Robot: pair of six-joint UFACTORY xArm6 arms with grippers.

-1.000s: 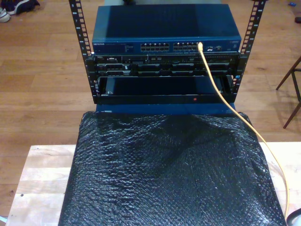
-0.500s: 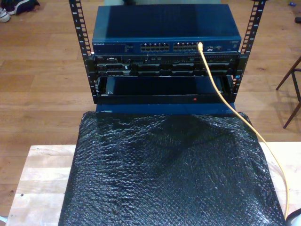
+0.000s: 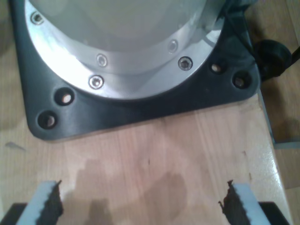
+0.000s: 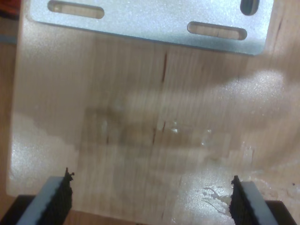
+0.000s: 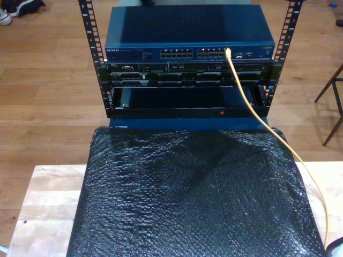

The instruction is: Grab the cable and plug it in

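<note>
Exterior view, nearest first: a black crinkled sheet (image 5: 195,198) covers the middle of a pale wooden table (image 5: 45,206); beyond it stands a black rack (image 5: 91,48) on the wood floor, holding a blue network switch (image 5: 187,32) above darker units. The cable (image 5: 244,96) — thin and orange-yellow — rises from the exterior view's lower right corner, crosses the sheet's edge, climbs past the rack's front, and its tip sits in a port on the switch's face (toward the exterior view's right); neither claw touches it.

In the first wrist view, my first gripper (image 3: 139,204) is spread wide over bare wood, nothing between its pads, facing a round metal arm base (image 3: 126,56) on a dark plate.

In the second wrist view, my second gripper (image 4: 151,199) is likewise spread and empty above pale wood — a slotted metal plate (image 4: 150,21) lies further off.
</note>
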